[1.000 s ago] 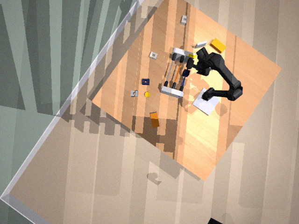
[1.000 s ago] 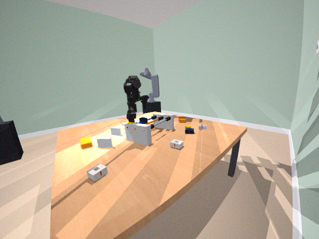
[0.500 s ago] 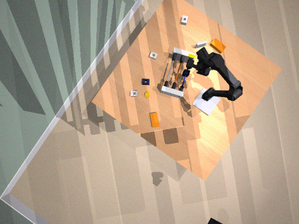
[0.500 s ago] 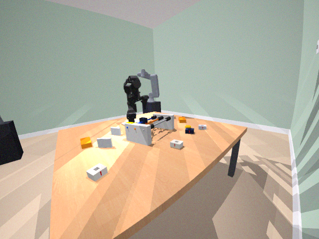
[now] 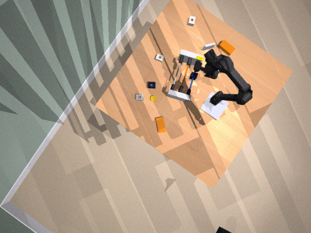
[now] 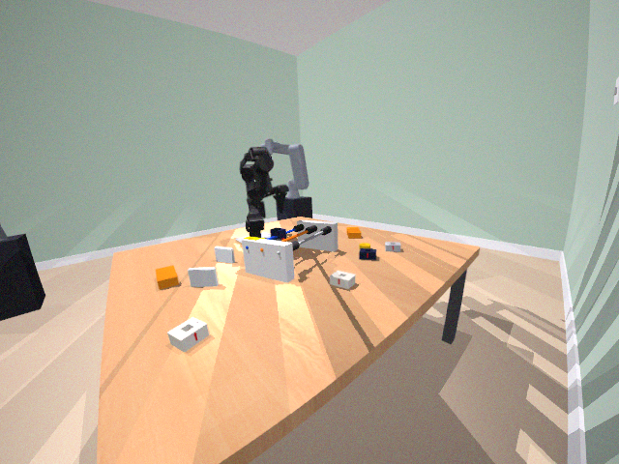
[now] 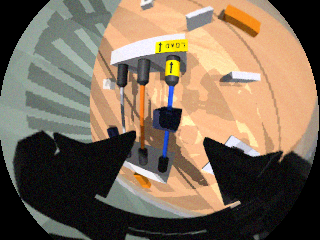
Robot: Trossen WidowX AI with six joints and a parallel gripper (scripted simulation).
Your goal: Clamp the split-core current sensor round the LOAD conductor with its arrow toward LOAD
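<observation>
A dark navy sensor (image 5: 193, 75) (image 6: 278, 233) (image 7: 168, 119) sits around the blue conductor (image 5: 191, 84) (image 7: 166, 142), about midway between the two end plates. The yellow LOAD label (image 5: 199, 58) (image 7: 171, 46) is on the end plate at that conductor's end, and a yellow sleeve with an arrow (image 7: 172, 68) is beside it. The sensor looks like a closed block, but its latch and its arrow cannot be made out. My gripper (image 7: 170, 137) is open and empty, above and beside the blue conductor, with the sensor ahead of its fingertips in the wrist view.
Orange (image 5: 185, 75) (image 7: 142, 112) and grey (image 5: 176, 75) conductors run beside the blue one. White upright plates (image 5: 209, 46) (image 6: 202, 276) and an orange block (image 5: 226, 47) (image 6: 166, 276) stand near the LOAD end. Another dark block (image 5: 151, 85) (image 6: 368, 253), a yellow disc (image 5: 153, 98) and several pale blocks lie around.
</observation>
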